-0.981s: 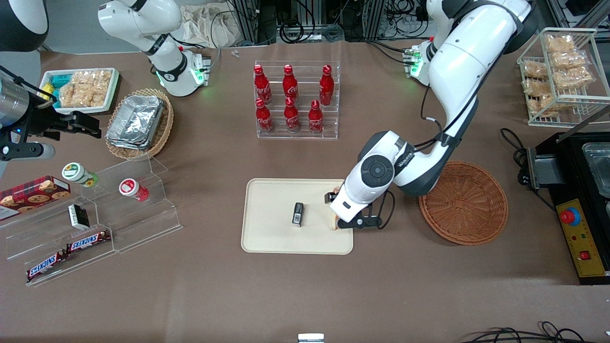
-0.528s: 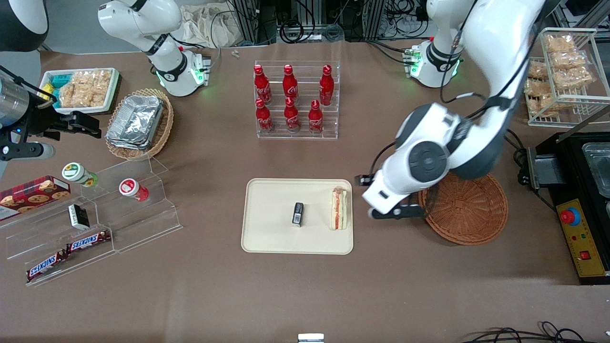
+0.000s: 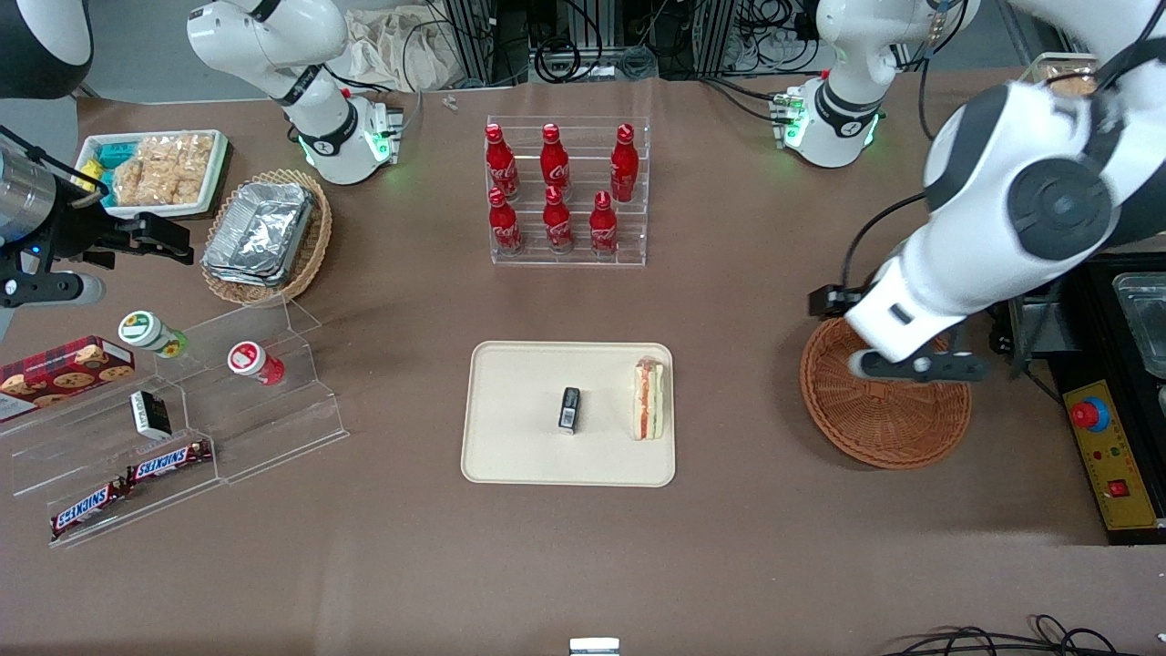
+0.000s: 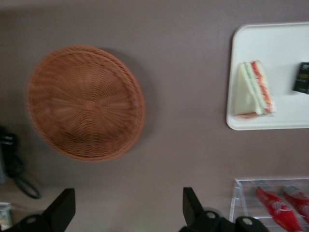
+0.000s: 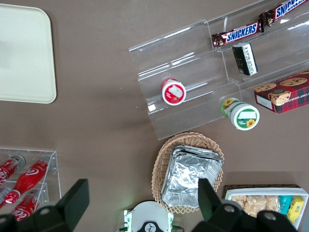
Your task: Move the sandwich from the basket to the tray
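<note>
the triangular white-bread sandwich (image 3: 649, 399) with orange-red filling now lies released on the cream rectangular tray (image 3: 510, 456), well apart from the left arm's gripper (image 3: 920, 366). gripper has withdrawn above the round reddish-brown wicker basket (image 3: 888, 419), fingers spread wide, empty. placement looks complete.

Six red cola bottles (image 3: 557, 191) stand in a clear acrylic rack (image 3: 569, 251), while Snickers bars (image 3: 127, 483), a cookie box (image 3: 64, 369) and two lidded cups (image 3: 205, 346) sit on a stepped acrylic stand (image 3: 273, 437) near a foil-filled wicker basket (image 3: 310, 246).
</note>
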You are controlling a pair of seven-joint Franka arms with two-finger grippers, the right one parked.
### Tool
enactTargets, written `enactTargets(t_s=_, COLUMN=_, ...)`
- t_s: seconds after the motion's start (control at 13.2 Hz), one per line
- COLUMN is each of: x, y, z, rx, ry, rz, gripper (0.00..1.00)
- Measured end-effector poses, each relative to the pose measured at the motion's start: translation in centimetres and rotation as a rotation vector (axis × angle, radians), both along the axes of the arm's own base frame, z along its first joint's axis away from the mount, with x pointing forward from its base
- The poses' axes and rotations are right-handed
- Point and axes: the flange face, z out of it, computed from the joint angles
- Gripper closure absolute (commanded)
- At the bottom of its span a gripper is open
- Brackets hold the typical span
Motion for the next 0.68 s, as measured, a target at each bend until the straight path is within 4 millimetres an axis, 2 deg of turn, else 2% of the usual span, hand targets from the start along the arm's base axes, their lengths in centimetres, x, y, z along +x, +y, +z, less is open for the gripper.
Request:
enactTargets(t_s=0.23, x=-0.1, y=3.7, z=2.3, rx=0.053, ry=-0.044, rz=0.038, gripper=0.0)
enactTargets(t_s=0.53, x=1.0, y=12.5, z=2.3, rx=0.05, ry=-0.033, rz=0.143, gripper=0.01)
enactTargets(t_s=0.68, x=1.1, y=15.2, z=2.3, rx=0.034, ry=-0.026, rz=0.129, gripper=0.0)
